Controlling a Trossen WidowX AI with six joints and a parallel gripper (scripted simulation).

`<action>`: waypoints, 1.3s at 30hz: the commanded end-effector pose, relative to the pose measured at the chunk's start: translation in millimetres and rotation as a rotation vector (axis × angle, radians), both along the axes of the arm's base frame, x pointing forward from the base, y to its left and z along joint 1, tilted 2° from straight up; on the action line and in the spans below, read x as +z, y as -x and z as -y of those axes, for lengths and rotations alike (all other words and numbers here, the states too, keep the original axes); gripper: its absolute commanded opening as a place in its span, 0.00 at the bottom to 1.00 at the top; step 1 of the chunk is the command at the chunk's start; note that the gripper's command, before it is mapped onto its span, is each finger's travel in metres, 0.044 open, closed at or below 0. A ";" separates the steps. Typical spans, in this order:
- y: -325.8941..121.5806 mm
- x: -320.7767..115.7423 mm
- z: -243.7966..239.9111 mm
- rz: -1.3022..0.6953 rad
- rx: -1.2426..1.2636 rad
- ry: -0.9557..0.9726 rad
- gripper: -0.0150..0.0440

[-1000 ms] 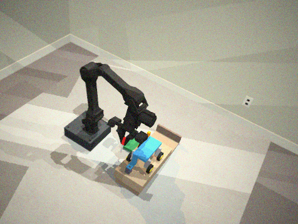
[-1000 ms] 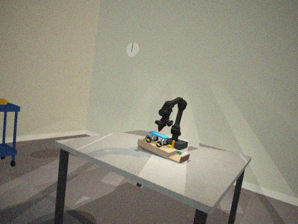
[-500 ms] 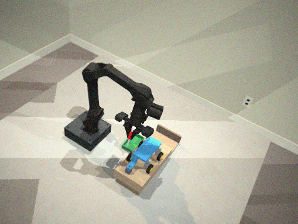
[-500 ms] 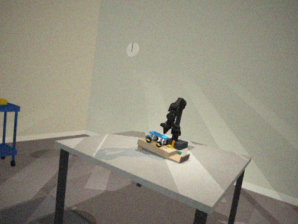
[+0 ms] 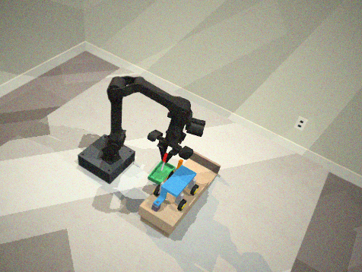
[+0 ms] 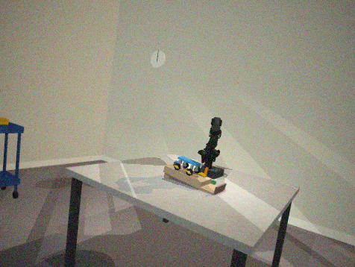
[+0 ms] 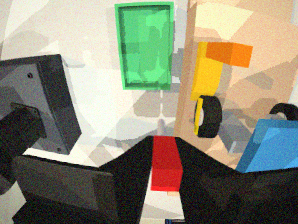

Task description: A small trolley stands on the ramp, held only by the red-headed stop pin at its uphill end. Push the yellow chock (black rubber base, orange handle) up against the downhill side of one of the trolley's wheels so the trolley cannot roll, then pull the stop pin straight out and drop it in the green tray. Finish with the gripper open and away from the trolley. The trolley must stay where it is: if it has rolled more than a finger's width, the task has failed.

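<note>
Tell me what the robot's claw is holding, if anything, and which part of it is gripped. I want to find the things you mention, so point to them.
The gripper [image 5: 166, 155] [image 7: 162, 141] holds the stop pin [image 5: 164, 159] [image 7: 166, 165] by its red head, the pale shaft pointing down.

And here's the arm [image 5: 156, 93] [image 6: 213, 143], black all over, chunky joints, on a dark grey boxy base [image 5: 88, 164] [image 7: 67, 107] dotted with small screws
</note>
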State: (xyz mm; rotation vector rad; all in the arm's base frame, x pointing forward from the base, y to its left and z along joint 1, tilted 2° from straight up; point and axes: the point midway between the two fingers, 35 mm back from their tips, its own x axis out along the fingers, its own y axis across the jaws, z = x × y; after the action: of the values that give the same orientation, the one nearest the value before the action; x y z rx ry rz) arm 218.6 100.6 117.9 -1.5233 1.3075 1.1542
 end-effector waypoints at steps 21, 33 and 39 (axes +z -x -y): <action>8.3 -3.2 -40.1 -0.051 0.247 -0.045 0.25; 8.3 -3.2 -37.5 -0.117 0.612 -0.094 0.25; 8.1 -3.2 -36.2 -0.147 0.795 -0.117 0.25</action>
State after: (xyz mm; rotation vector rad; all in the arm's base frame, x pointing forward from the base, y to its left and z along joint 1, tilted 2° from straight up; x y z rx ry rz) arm 210.6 136.8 114.1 -1.9266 0.7639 1.7642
